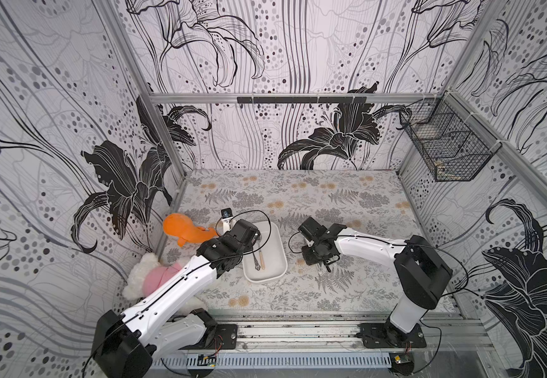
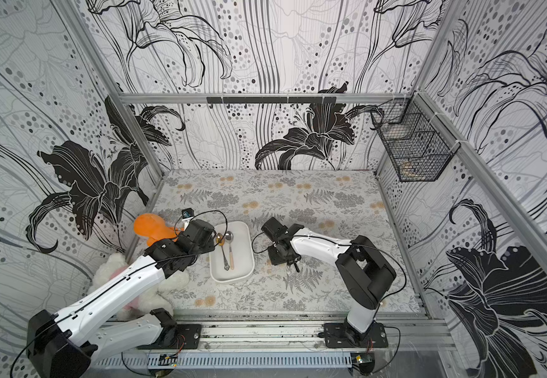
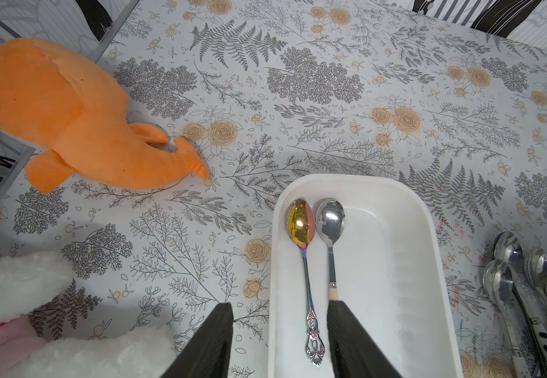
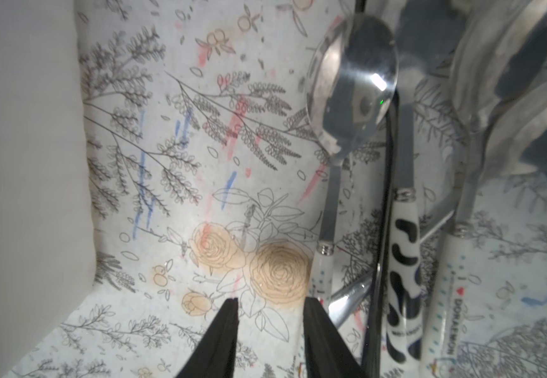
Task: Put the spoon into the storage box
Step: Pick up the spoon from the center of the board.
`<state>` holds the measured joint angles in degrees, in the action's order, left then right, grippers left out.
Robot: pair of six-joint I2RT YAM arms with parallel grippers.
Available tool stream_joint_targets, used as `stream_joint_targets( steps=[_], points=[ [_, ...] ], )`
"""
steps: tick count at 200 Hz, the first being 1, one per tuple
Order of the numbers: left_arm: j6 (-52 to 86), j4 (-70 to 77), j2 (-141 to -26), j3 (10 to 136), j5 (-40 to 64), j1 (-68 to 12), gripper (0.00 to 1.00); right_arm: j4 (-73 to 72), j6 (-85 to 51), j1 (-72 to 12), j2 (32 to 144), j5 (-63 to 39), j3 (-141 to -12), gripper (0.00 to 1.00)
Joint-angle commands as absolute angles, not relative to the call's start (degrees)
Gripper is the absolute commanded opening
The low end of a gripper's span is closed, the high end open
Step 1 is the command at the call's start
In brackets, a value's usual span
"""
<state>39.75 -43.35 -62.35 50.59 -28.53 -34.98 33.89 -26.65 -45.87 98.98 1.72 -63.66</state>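
The white storage box [image 3: 396, 278] lies left of centre on the table in both top views [image 1: 280, 248] [image 2: 247, 248]. Two spoons lie side by side in it: an iridescent gold spoon [image 3: 301, 225] and a silver spoon [image 3: 330, 222] with a pale handle. My left gripper [image 3: 280, 304] hangs open over the box's left wall and holds nothing. Several loose spoons [image 3: 508, 255] lie on the table to the right of the box. Low beside them, my right gripper [image 4: 271, 300] is open over bare cloth. One of its fingers stands next to a white-handled spoon [image 4: 350, 81].
An orange plush [image 1: 183, 227] and a white and pink plush [image 1: 149, 276] lie by the left wall, close to my left arm. A black wire mesh basket [image 1: 445, 147] hangs on the right wall. A black hook rail [image 1: 301, 99] runs along the back.
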Motion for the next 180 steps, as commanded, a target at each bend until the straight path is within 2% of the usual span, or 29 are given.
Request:
stream_joint_targets(
  steps=[1,108,153,180],
  points=[
    [38.7,-42.6,-61.3,49.6,-29.7,-34.8,0.53,37.3,-29.1,-46.6,99.7,3.6,-62.8,0.38],
    [38.8,-42.7,-60.7,49.5,-30.5,-34.8,0.53,36.3,-29.6,-46.8,103.8,7.1,-62.4,0.36],
    [38.8,-42.6,-60.6,49.5,-30.3,-34.8,0.53,35.0,-30.0,-46.8,104.5,6.7,-61.6,0.3],
    [38.8,-42.7,-60.6,49.5,-30.4,-34.8,0.53,34.4,-30.5,-46.8,104.9,6.7,-61.7,0.23]
  ],
)
